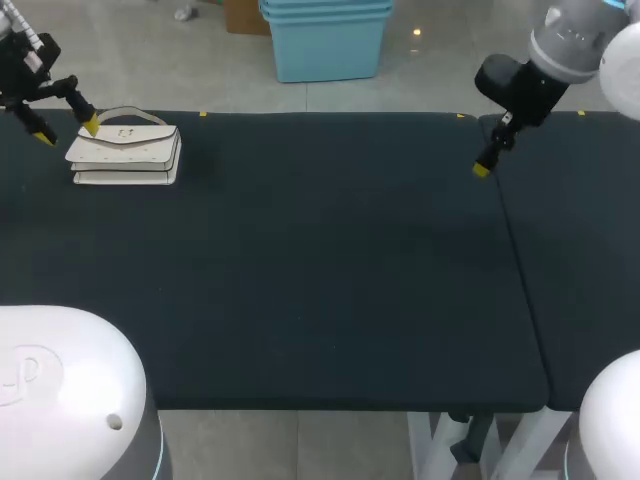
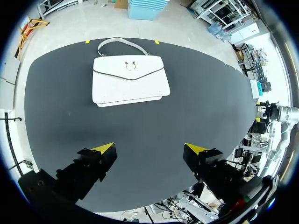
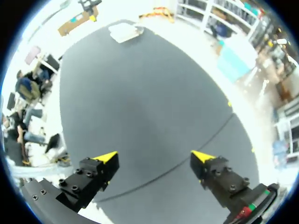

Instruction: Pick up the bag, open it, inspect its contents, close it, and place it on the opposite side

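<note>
Left jaws are spread wide with nothing between them. Their yellow fingertips point(image 2: 105, 148) hang over bare desk, and the left wrist view shows a clear strip of dark surface between those tips and the bag ahead. In the head view the left arm point(image 1: 25, 60) comes in at the far left corner, one tip close by the bag's left end; whether it touches cannot be told from there.

Over to the right jaws: also parted, holding nothing. The right wrist view shows both tips well apart above the desk. From the head view the right arm point(image 1: 545, 60) comes in at the far right, its fingers pointing down, only one yellow tip point(image 1: 481, 170) showing, well apart from the bag.

And there is the small white leather handbag point(image 1: 125, 152) on the far left of the desk, front face up and flap shut. A gold ring clasp point(image 2: 129, 66) sits in the middle of the flap, and the curved white handle point(image 2: 121, 42) arcs out toward the far edge. In the right wrist view it is just a pale shape point(image 3: 124, 31) at the far end of the surface.

The black cloth-covered desk point(image 1: 320, 280) stretches wide between the two arms. A seam point(image 1: 510, 250) runs near to far on the right side, below the right jaws. Small yellow tape marks point(image 1: 203, 114) dot the far edge, one just right of the handbag.
</note>
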`<state>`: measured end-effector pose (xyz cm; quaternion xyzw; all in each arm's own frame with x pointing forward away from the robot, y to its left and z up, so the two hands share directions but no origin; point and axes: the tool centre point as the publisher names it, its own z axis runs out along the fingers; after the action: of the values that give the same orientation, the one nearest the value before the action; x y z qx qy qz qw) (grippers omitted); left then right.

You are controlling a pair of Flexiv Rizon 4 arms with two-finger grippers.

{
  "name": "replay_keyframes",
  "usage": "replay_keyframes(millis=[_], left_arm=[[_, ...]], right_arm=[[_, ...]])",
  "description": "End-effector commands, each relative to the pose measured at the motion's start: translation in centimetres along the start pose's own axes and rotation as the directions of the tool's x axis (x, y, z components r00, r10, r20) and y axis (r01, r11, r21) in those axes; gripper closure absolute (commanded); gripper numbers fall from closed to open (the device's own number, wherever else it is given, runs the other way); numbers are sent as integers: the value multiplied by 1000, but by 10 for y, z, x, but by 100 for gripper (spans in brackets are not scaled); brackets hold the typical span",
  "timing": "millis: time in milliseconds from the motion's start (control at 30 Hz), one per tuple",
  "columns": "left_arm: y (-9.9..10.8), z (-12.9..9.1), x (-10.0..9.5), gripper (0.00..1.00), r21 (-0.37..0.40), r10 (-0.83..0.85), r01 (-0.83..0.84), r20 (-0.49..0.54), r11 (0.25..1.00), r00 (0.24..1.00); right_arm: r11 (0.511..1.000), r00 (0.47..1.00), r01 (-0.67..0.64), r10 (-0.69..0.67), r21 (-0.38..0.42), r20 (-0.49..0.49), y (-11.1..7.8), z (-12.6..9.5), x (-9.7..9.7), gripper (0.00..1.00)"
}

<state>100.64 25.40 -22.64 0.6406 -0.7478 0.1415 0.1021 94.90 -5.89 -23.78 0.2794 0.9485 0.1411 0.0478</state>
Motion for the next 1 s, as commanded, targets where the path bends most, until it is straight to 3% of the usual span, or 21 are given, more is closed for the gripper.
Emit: replay_keyframes(millis=[33,467,833,1000], left_arm=[[0,2,-9,0,7,-2,2,-47,1000,999],[-7,6,-41,0,71,-145,150,-75,986,987],[-11,9,-57,0,80,-198,202,-60,976,978],[-14,9,-69,0,136,-223,230,-69,964,972]], right_arm=[[965,991,122,-132,-232,-31,-6,5,4,0],[965,991,122,-132,-232,-31,-6,5,4,0],[945,960,245,-268,-218,-81,2,42,27,0],[937,955,253,-282,-240,-93,3,54,31,0]])
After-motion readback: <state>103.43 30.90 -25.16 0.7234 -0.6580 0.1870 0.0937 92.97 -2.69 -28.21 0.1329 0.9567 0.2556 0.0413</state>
